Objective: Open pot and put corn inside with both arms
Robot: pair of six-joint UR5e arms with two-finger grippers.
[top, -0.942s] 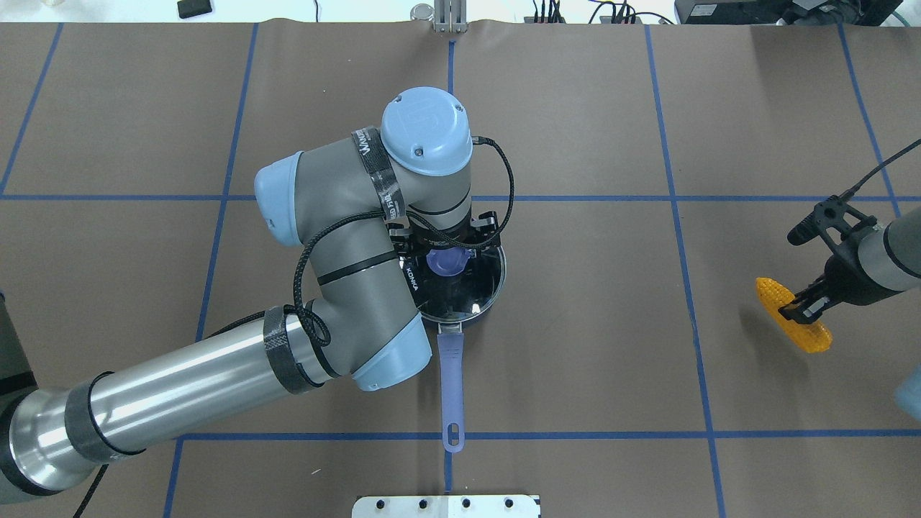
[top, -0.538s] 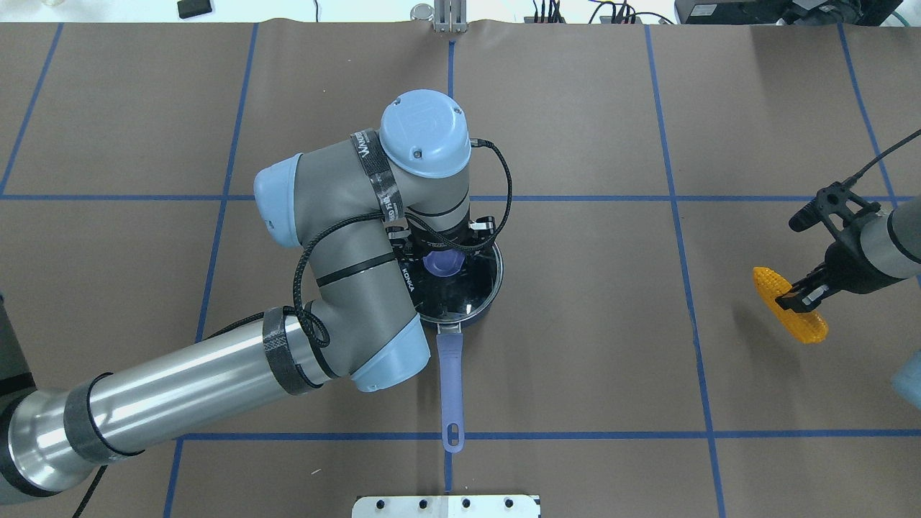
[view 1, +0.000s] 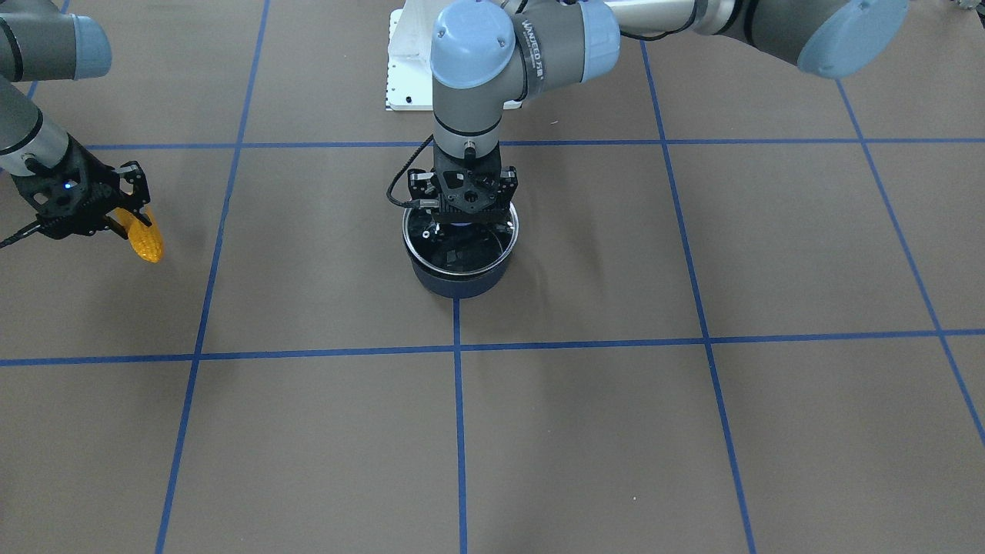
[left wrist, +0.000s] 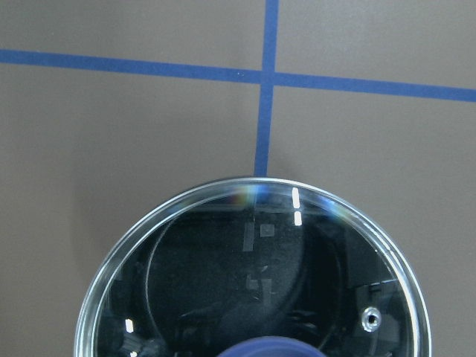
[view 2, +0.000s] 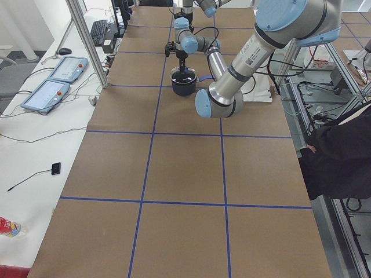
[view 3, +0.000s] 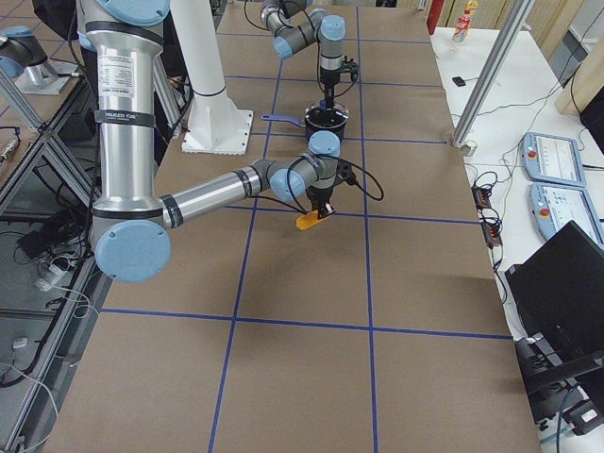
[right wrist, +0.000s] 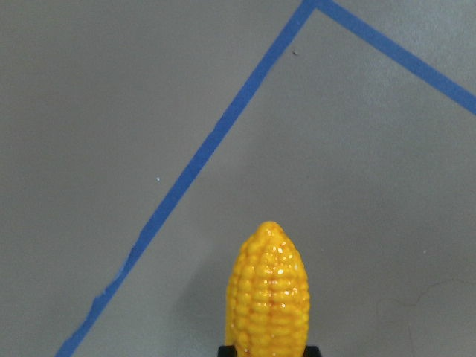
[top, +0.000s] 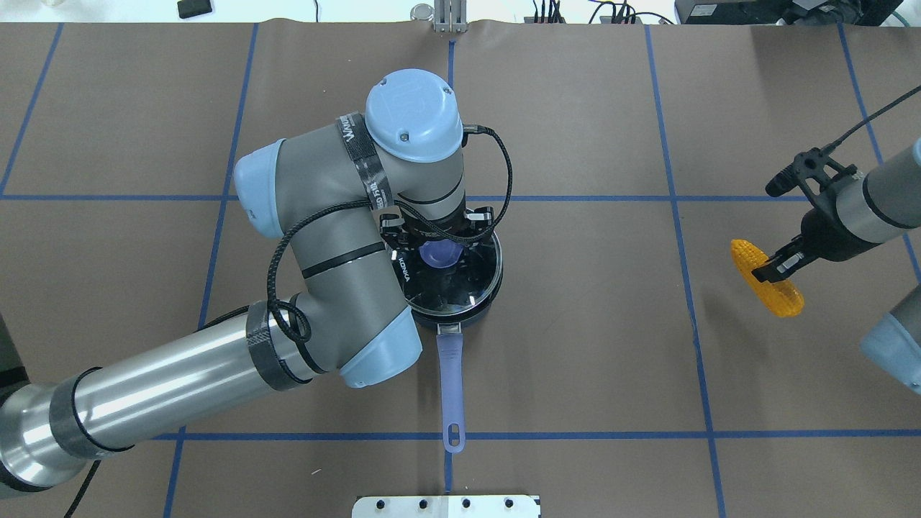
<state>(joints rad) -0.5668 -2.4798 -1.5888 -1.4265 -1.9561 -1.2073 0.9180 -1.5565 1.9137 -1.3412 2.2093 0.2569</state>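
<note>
Overhead: my left arm (top: pixel 216 374) is coming in from the near left with the elbow folded and the wrist pointing straight down over the pot (top: pixel 491 309). That wrist is covering most of my left pincer (top: pixel 440 250). Only the blue knob (top: pixel 443 257) is peeking out between the black fingers. The pot's handle (top: pixel 451 381) is showing here, pointing back toward my base.

Front-facing view: this one is giving the left pincer's outer face, sitting low on the glass lid (view 1: pixel 460 250), with the dark pot wall below. The knob is nearly hidden.

Left pincer is pinching the lid by its knob. My left wrist camera is looking down through the glass, with the knob's edge at the bottom. I cannot tell whether the lid is clear of the pot's rim.

My right arm (top: pixel 881 198) is reaching in from the far right edge, wrist tilting down and inward. Right pincer (top: pixel 771 269) is pinching the corn (top: pixel 784 301) across its middle. The cob is lying crosswise to the fingers and is being held off the brown table (top: pixel 575 345), its shadow falling apart from it.

The corn is hanging well apart from the pot, off to its right in the overhead view. My right wrist camera is showing the tapered tip pointing away from the pincer, near a blue tape line (right wrist: pixel 201 160).
</note>
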